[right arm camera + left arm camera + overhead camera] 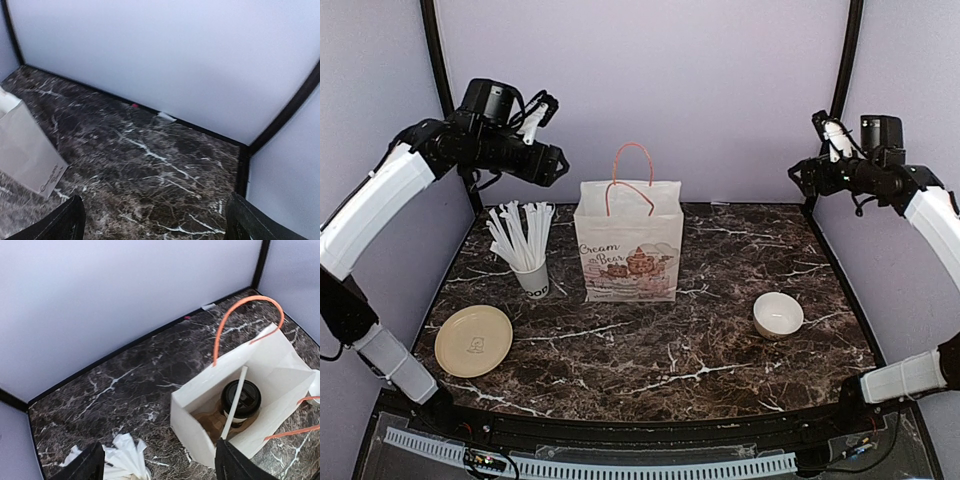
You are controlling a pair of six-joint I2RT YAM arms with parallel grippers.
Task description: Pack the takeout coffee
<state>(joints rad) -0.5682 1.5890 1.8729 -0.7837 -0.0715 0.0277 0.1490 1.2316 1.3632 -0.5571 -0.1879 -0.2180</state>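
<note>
The takeout coffee (pixel 241 399) stands upright inside the paper bag (pixel 628 250), which sits open-mouthed at the middle of the tabletop (pixel 720 350), toward the far side. From the left wrist view the cup's black lid (pixel 247 395) is on. A white straw (pixel 235 402) leans inside the bag and crosses the lid, though whether it goes into the lid cannot be told. The overhead view does not show the cup at all; the bag's walls hide it.

The left arm (pixel 380 200) is held high over the far left. Its jaws are wide apart and hold nothing, looking down into the bag. The right arm (pixel 930 215) hangs high at the far right, its jaws likewise apart and empty, over bare marble.

The cup of straws (pixel 532 275) stands just left of the bag. The tan plate (pixel 473 340) is near left and the white bowl (pixel 778 314) near right, both well apart from the bag.

The packing looks essentially done: cup lidded, bagged and upright. What remains is probably only to bring both arms down to rest. That calls for a path that clears the orange handles (pixel 632 170) and the straws, so that nothing tips the bag.
</note>
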